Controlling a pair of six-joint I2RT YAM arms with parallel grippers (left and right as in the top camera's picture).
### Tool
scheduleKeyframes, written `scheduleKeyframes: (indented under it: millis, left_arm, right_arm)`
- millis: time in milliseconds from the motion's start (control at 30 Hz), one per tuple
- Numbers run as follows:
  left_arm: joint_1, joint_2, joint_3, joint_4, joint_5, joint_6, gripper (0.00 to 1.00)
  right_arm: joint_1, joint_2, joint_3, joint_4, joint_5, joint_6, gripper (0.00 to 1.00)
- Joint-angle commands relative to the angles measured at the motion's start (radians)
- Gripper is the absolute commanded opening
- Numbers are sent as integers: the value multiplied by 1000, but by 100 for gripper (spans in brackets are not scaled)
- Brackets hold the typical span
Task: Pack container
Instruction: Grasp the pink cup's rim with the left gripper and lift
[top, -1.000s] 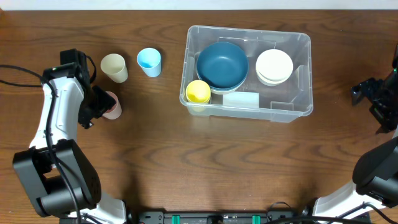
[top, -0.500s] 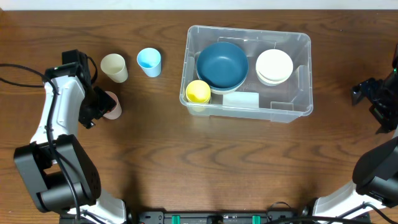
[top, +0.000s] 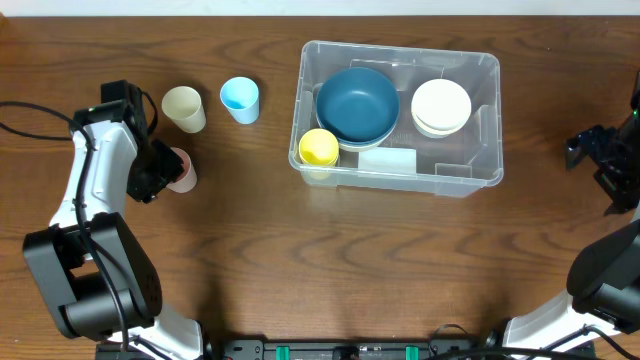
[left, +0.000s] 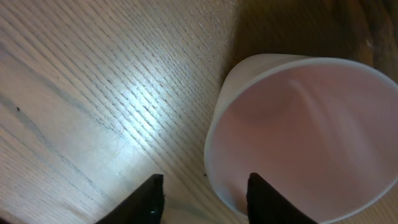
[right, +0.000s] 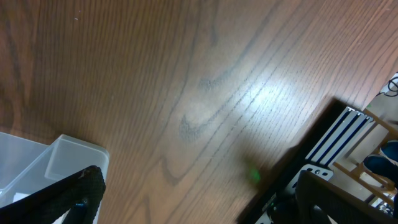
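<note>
Wooden table (top: 300, 260). Container (top: 400, 47) sits right of centre and holds a blue bowl (top: 357, 103), white bowls (top: 441, 106) and a yellow cup (top: 319, 147).

Left arm (top: 95, 190) reaches up the left edge, wrist bent inward. Left gripper (left: 205, 186) is at the pink cup (left: 298, 137), jaws apart astride its rim, not clamped.

Right arm (top: 610, 270) is folded at the right edge. Right gripper (right: 205, 199) has its jaws spread wide and holds nothing.

Cream cup (top: 184, 107) and light-blue cup (top: 240, 98) stand just beyond the pink one.
</note>
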Motion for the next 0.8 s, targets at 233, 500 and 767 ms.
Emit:
scheduleKeyframes:
  millis: [233, 500, 767]
  left_arm:
    - [4, 14, -12, -2, 0, 37, 36]
    - [4, 14, -93, 66, 0, 37, 36]
    - [4, 14, -99, 84, 0, 37, 26]
  right_arm:
    - [-1, -5, -1, -1, 11, 12, 99]
    - [-1, -5, -1, 0, 11, 12, 99]
    - [-1, -5, -1, -1, 11, 12, 99]
